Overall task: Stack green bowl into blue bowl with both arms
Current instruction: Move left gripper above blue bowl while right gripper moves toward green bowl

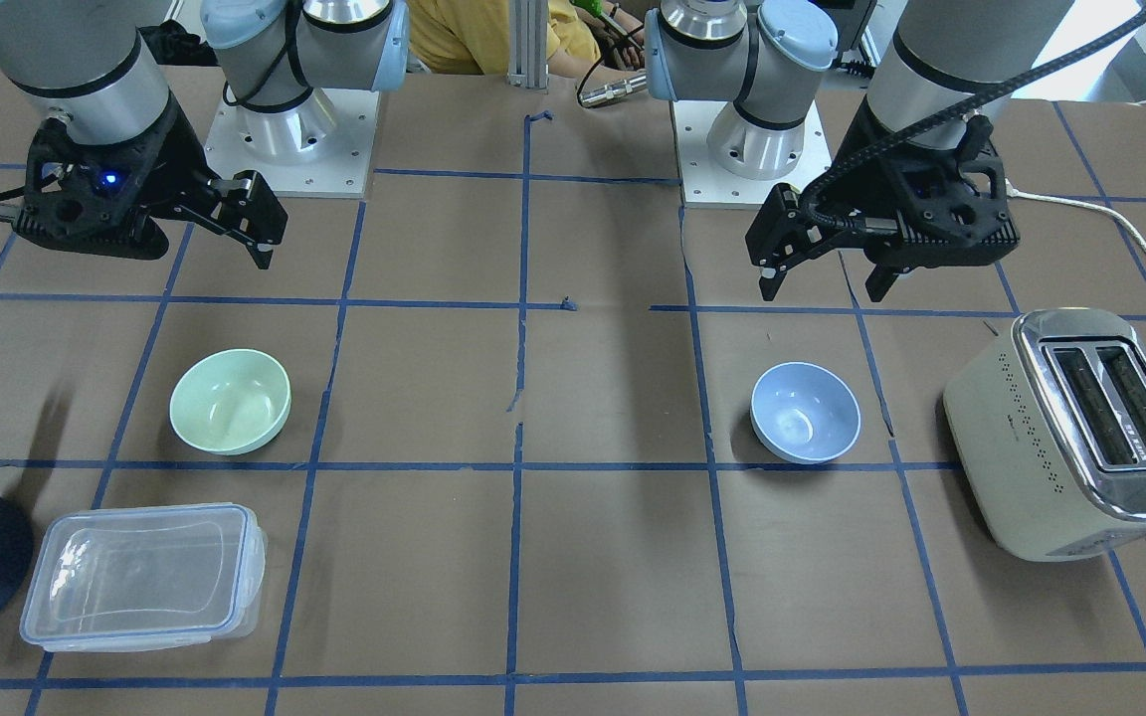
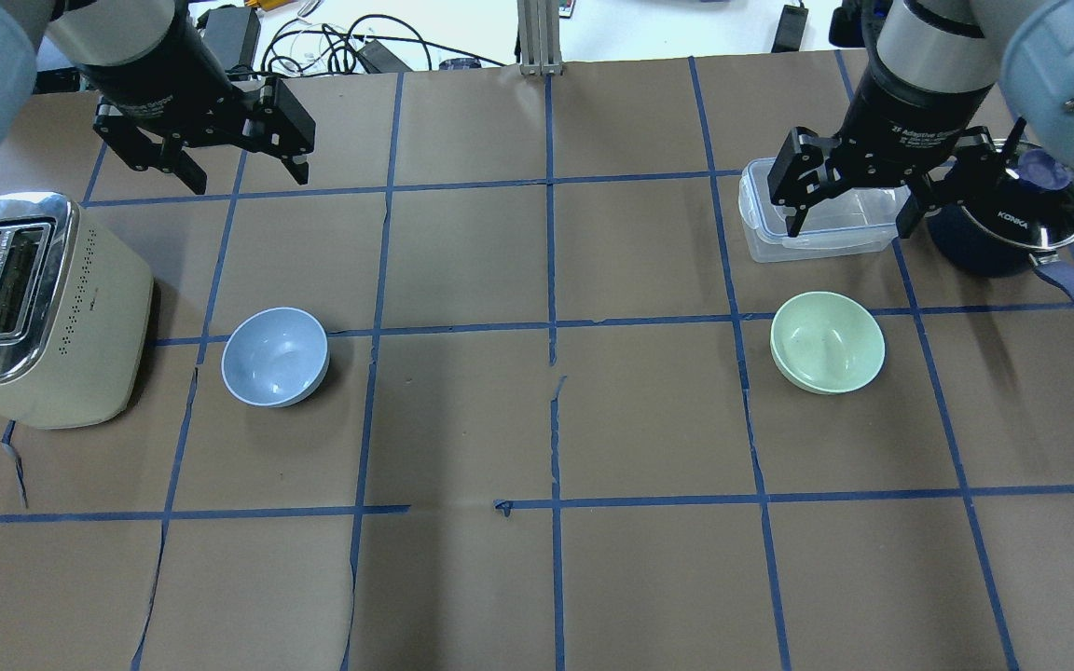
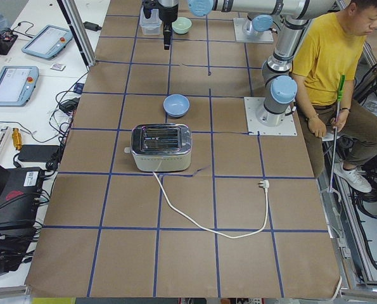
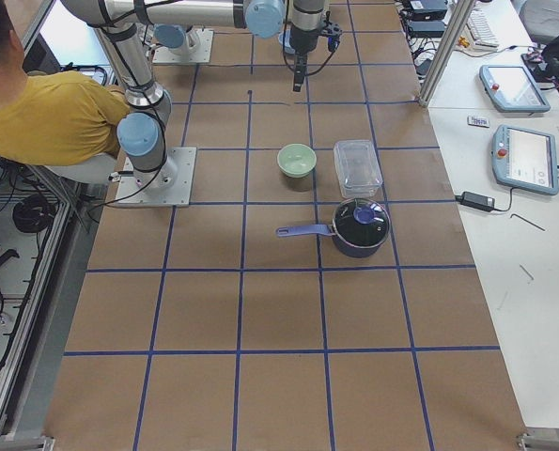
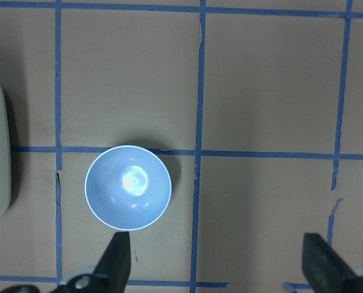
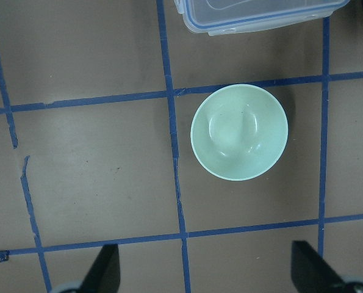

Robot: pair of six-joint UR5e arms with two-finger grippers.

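Note:
The green bowl [image 2: 827, 341] stands upright and empty on the table's right half; it also shows in the right wrist view [image 6: 239, 132] and the front view [image 1: 230, 401]. The blue bowl [image 2: 275, 356] stands upright and empty on the left half, also in the left wrist view [image 5: 128, 187] and the front view [image 1: 805, 412]. My right gripper [image 2: 849, 224] is open and empty, high above the table beyond the green bowl. My left gripper [image 2: 246, 177] is open and empty, high above the table beyond the blue bowl. Neither gripper touches a bowl.
A cream toaster [image 2: 34, 308] stands just left of the blue bowl, its cord [image 1: 1130, 229] trailing off. A clear rectangular container [image 2: 765, 233] and a dark navy saucepan [image 2: 1050, 200] with a lid sit beyond the green bowl. A person in yellow [image 3: 331, 57] sits behind the robot.

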